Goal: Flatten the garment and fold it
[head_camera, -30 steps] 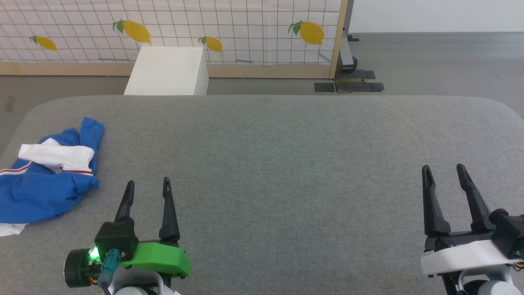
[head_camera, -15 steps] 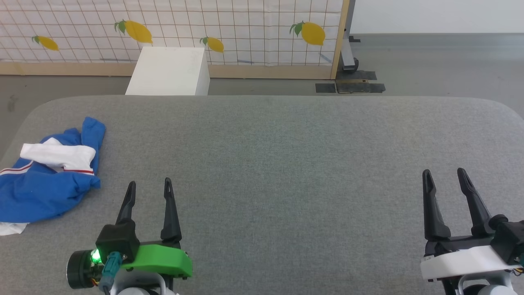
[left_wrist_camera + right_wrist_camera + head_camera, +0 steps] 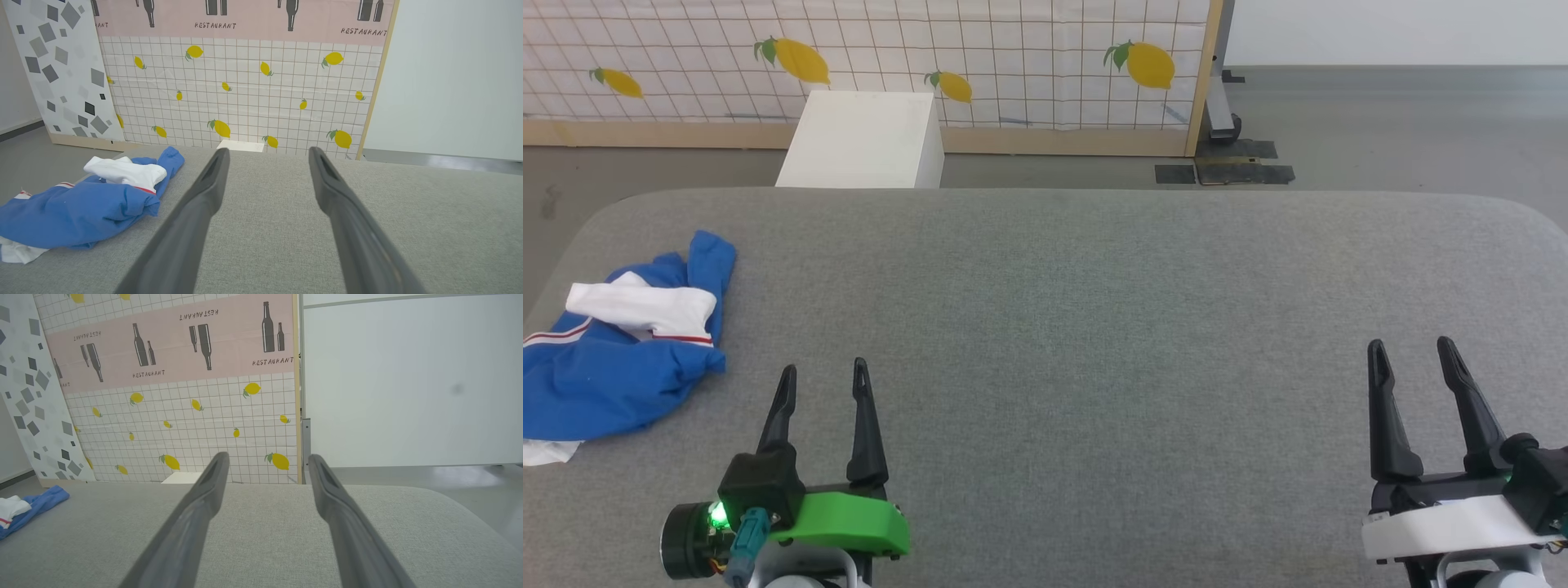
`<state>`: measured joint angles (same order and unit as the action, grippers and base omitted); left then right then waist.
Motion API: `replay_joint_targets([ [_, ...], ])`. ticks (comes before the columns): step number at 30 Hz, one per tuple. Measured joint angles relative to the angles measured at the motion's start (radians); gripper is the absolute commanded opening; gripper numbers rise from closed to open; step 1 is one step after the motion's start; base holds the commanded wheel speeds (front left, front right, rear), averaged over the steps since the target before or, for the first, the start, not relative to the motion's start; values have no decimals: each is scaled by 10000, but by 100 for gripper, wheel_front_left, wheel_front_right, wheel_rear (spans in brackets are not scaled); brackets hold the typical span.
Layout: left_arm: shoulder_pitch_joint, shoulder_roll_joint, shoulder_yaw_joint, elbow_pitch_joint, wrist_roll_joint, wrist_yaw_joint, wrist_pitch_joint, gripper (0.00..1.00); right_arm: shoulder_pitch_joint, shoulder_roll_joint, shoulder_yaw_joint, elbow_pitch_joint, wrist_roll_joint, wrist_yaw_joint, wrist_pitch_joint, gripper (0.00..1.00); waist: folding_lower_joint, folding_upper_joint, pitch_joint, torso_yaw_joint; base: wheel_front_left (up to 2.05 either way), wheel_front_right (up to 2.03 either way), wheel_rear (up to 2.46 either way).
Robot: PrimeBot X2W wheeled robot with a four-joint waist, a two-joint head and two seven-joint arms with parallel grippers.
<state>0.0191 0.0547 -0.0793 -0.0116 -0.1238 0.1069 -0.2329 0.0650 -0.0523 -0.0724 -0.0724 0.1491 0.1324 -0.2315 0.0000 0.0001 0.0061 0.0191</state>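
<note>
One garment [image 3: 613,371] lay crumpled at about nine o'clock in the head view, at the left end of the grey bench [image 3: 1094,327]. Its blue body was heaped, a white sleeve with red-striped trim was folded over the top, and a white scrap poked out at the near edge. Its leftmost part ran off the picture. The left pincer [image 3: 823,366] hovered at seven o'clock with its two dark fingers well apart and nothing between them, and the garment lay near it at roughly ten o'clock, not touching. The right pincer [image 3: 1410,343] hung at four o'clock over bare bench, its fingers equally spread and empty, well apart from the cloth. Over the last second almost nothing had changed. The whole head picture had slid slightly, the white box [image 3: 862,139] and the lemon-print screen [image 3: 1013,49] shifting along with the shirt, so the camera had moved rather than the garment. Both pincers sat a touch lower in that view with the same spread. By that showing the task had not begun: no flattening, no fold. The left arm seemed better placed to reach first.
</note>
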Motion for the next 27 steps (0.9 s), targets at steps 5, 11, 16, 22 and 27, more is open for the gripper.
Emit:
replay_joint_targets([
  [5, -1, 0, -31, 29, -184, 2, -117, 100, 26, 0, 2, 61, 2, 0, -125, 100, 0, 0, 37, 61, 0, 0, 0],
  [11, -1, 0, -38, 71, -203, 67, -211, 100, 28, 2, -4, 146, 6, 0, -245, 100, 0, 0, 54, 73, 0, 0, 0],
  [16, -1, 0, -40, 100, -203, 81, -211, 100, 30, 2, -10, 232, 4, 0, -245, 100, 0, 0, 71, 52, 0, 0, 0],
  [22, -1, 0, -59, 128, -201, 81, -211, 100, 33, 2, -8, 242, 4, 0, -245, 100, 0, 0, 78, 45, 0, 0, 0],
  [27, -2, 0, -77, 150, -201, 81, -211, 100, 90, 2, -8, 240, 4, 0, -245, 100, 0, 0, 103, 82, 0, 0, 0],
])
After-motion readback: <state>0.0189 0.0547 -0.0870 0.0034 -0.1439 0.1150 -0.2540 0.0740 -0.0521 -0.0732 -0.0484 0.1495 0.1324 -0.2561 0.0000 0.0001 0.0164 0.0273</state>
